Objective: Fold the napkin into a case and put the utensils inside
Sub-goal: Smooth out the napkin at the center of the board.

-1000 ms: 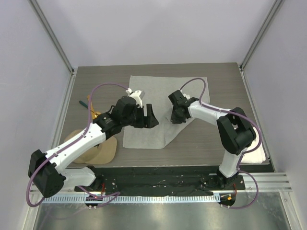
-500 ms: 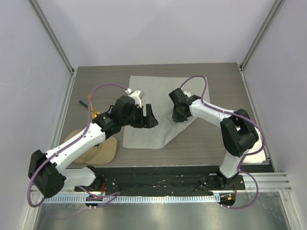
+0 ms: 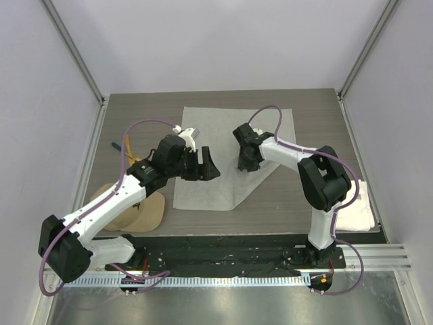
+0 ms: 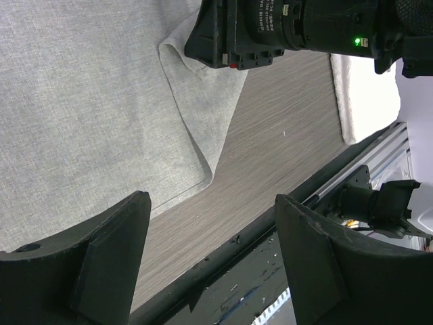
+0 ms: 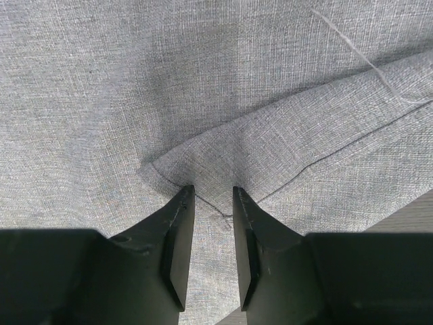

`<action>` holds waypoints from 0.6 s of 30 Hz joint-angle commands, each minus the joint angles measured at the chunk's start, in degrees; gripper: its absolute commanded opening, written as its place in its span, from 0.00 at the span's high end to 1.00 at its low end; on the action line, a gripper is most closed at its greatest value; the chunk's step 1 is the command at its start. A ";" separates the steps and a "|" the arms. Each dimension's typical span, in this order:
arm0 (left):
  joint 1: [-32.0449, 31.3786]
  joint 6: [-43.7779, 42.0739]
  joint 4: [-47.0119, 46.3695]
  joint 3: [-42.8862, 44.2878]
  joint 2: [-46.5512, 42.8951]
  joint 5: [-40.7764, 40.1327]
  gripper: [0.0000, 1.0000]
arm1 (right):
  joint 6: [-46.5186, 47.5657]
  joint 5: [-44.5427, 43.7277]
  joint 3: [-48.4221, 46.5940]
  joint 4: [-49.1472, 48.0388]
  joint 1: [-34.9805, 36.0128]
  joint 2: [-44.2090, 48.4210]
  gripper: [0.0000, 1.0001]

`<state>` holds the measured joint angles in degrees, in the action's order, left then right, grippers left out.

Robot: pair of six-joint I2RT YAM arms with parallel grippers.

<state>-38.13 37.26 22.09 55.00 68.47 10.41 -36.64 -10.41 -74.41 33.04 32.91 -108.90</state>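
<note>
Right tool (image 5: 208,198) now parted narrowly over napkin (image 3: 210,189) fold; left tool (image 4: 211,203) wide; utensils (image 3: 126,146) mostly hidden.

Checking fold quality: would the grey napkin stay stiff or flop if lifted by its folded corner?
Probably floppy: the napkin lies flat, its corner creased over softly. Likely light, since the weave looks thin. A push would probably bunch it.

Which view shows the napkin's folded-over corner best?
Right wrist: the corner fills the frame, hem visible. Left wrist shows it smaller; top external hides it under the right end effector.
</note>
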 commanded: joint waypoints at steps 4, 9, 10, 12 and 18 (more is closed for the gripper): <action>0.86 -0.25 -2.40 -0.33 -1.41 2.15 0.22 | 2.19 -1.89 2.95 0.10 1.72 3.61 0.67; 1.21 0.27 -2.84 -0.07 -0.27 2.85 0.22 | 1.75 -3.38 5.06 -0.34 2.69 3.79 0.68; 1.22 0.19 -3.01 -0.07 -0.18 3.20 0.22 | 2.10 -3.82 5.50 -0.60 2.60 3.70 0.66; 1.30 0.27 -3.10 -0.07 0.00 3.30 0.22 | 2.71 -4.78 5.16 -0.61 2.60 2.91 0.69; 1.92 0.36 -3.36 0.02 0.09 3.65 0.22 | 4.56 -8.56 1.30 2.72 2.95 3.34 0.99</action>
<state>-36.80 37.32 21.45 54.94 68.64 12.53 -34.09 -13.89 -70.28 31.83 35.40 -107.07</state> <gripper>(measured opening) 0.780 0.072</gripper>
